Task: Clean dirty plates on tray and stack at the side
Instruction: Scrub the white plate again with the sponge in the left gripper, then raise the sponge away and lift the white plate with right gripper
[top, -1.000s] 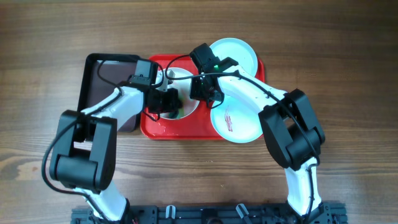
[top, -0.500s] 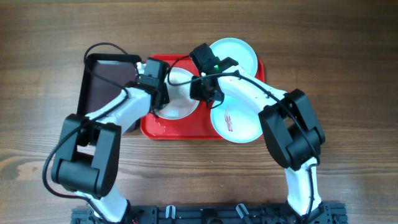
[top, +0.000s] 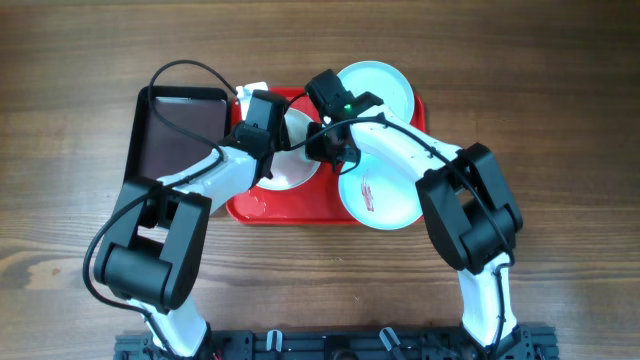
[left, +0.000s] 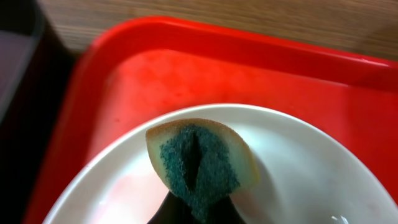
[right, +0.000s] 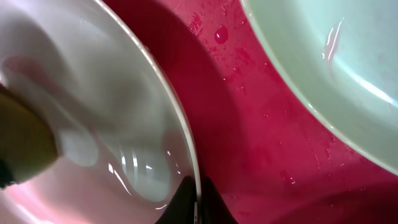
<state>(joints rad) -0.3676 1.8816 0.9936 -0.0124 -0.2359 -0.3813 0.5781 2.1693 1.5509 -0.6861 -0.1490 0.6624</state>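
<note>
White plate (left: 311, 180) on the red tray (left: 186, 68), wiping step: my left gripper (left: 188, 213) clamps the green-faced sponge (left: 202, 162) against its bowl; my right gripper (right: 196, 202) pinches its rim. Faint pink shows, so I judge further strokes are needed before stacking it aside.

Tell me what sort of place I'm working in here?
Probably a tabletop dish-cleaning test bench rather than a kitchen: a wooden table, a red tray holding plates, and a sponge against the white plate.
</note>
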